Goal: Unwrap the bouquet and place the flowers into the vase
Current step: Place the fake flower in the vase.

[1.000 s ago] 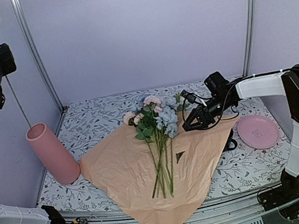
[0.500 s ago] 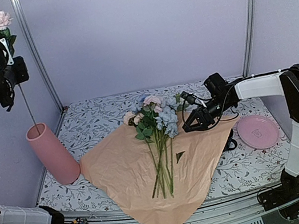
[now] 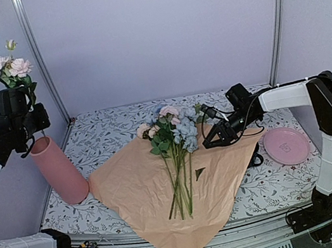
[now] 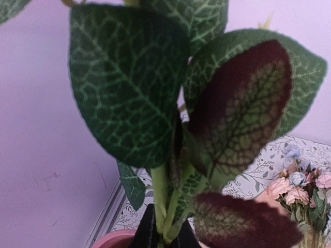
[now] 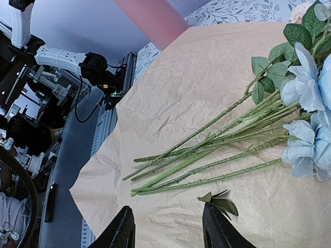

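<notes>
Left jaws clenched on a leafy pink-rose sprig [image 3: 11, 64], just above the tall matte pink cylinder vase [image 3: 58, 170]. Right of the vase, green-stemmed pink, blue and cream flowers [image 3: 174, 154] lie on crinkled peach paper [image 3: 139, 193]. Farther right, right jaws released, empty. Stems look light and springy, blooms crushable: pinch bare mid-stem.

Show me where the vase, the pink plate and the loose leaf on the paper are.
vase [image 3: 62, 171], top view, middle of its side wall.
plate [image 3: 286, 146], top view, its bare middle.
leaf [image 5: 225, 205], right wrist view, on the leaf blade.
</notes>
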{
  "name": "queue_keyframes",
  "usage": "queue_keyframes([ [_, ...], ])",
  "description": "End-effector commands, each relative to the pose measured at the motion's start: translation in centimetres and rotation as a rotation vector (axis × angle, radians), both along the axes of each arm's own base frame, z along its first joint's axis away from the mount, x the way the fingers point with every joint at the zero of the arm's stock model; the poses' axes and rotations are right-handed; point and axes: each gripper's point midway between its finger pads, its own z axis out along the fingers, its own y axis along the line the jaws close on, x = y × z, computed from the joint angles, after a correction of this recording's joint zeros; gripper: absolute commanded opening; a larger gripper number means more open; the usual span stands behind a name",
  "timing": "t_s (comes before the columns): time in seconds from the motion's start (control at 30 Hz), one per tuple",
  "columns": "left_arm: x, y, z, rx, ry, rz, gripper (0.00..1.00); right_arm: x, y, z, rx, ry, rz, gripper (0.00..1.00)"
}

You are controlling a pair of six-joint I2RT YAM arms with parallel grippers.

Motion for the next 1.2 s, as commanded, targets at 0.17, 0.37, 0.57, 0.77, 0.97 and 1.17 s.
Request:
queue_keyframes([
  [0.17,-1.8,0.2,-3.8,-0.119,0.064,0.021,0.14,-0.4,0.3,0.0,0.026,0.031,0.025,0.47],
  [0.37,-3.0,0.9,-4.7,-0.176,0.115,0.091,0.51,-0.5,0.2,0.4,0.029,0.024,0.026,0.47],
  [0.57,-3.9,0.2,-5.4,-0.250,0.211,0.102,0.57,-0.5,0.2,0.7,0.030,0.011,0.026,0.47],
  [0.77,-5.2,-1.0,-4.3,-0.319,0.221,0.082,0.52,-0.5,0.2,0.8,0.033,0.005,0.028,0.47],
  [0.97,-5.1,-4.8,-3.6,-0.355,0.273,0.022,0.48,-0.5,0.3,0.6,0.035,0.015,0.029,0.47],
  [1.17,-3.9,-9.6,-1.9,-0.313,0.303,-0.074,0.44,-0.5,0.3,0.8,0.033,0.009,0.027,0.47],
])
